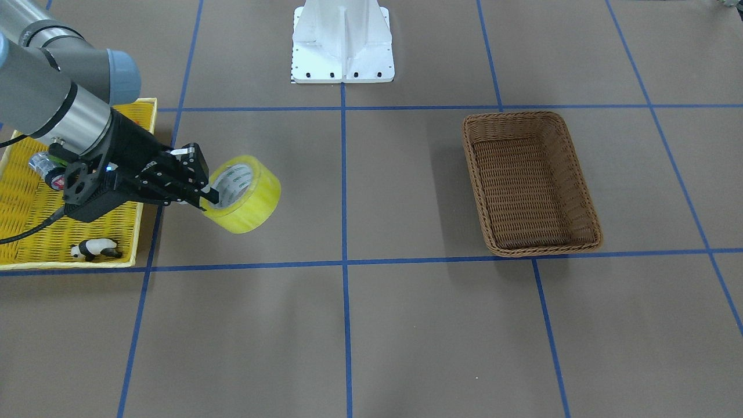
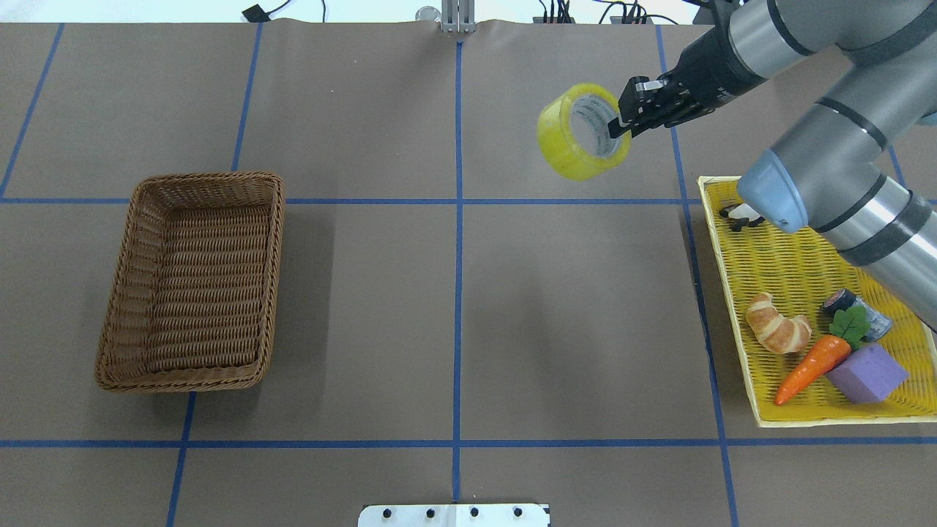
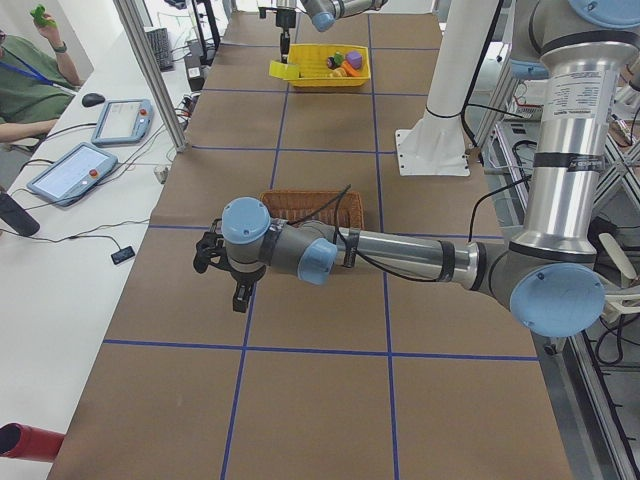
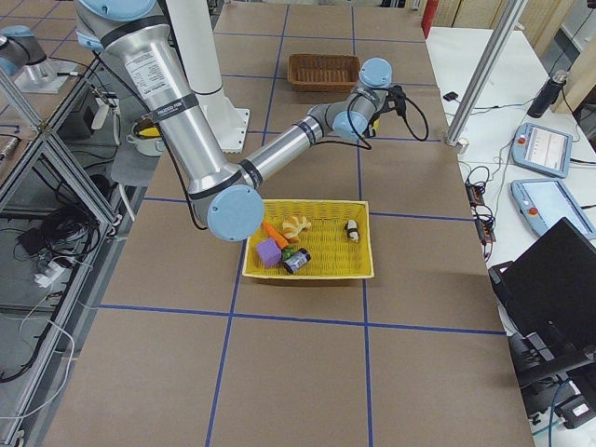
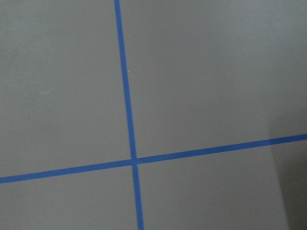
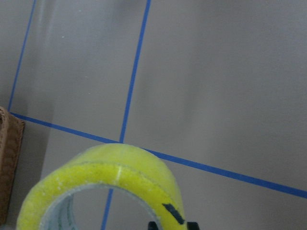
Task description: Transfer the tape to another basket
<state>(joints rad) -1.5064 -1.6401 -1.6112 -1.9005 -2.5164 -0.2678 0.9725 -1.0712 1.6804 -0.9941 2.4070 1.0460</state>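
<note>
The tape (image 2: 578, 143), a wide yellow roll with a white core, hangs in the air above the table, between the yellow tray and the table's middle. My right gripper (image 2: 618, 124) is shut on its wall, one finger inside the core. The tape also shows in the front view (image 1: 249, 203) with the right gripper (image 1: 206, 194), and in the right wrist view (image 6: 115, 167). The brown wicker basket (image 2: 271, 285) stands empty far across the table, also seen in the front view (image 1: 473, 168). My left gripper (image 3: 235, 280) shows only in the side view; it is open.
The flat yellow tray (image 2: 790, 271) under my right arm holds a croissant (image 2: 777, 333), a carrot (image 2: 809, 366), a purple block (image 2: 867, 373), a silver cylinder (image 2: 856, 311) and a panda figure (image 1: 96, 249). The robot's white base (image 1: 342, 46) stands at the table's edge.
</note>
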